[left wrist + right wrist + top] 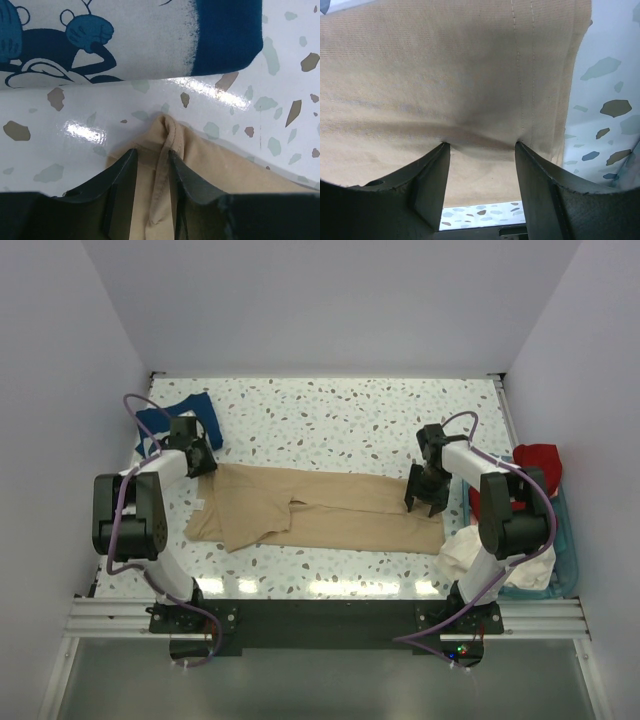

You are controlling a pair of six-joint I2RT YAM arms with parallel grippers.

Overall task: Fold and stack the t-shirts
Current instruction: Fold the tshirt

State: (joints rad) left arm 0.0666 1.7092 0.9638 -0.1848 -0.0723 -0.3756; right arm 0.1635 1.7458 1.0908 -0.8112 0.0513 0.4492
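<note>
The tan t-shirt (pixel 320 508) lies as a long flat band in the middle. The navy t-shirt (pixel 175 420) is far left. The red t-shirt (pixel 535 460) and cream-white t-shirt (pixel 465 550) are at right.

A robotics lab test cell: plain white walls (pixel 330 300) box in a glossy speckled tabletop (pixel 330 420), where a left arm (pixel 130 515) and a right arm (pixel 505 515), trailing purple cables (pixel 127 405), stand bolted to an aluminium rail frame (pixel 100 618) along the near edge.

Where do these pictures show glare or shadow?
Top view: white glare strips along the near edge of the table. Left wrist view: glare patches on the table above the tan shirt. Right wrist view: no glare, a soft shadow across the shirt's middle.
</note>
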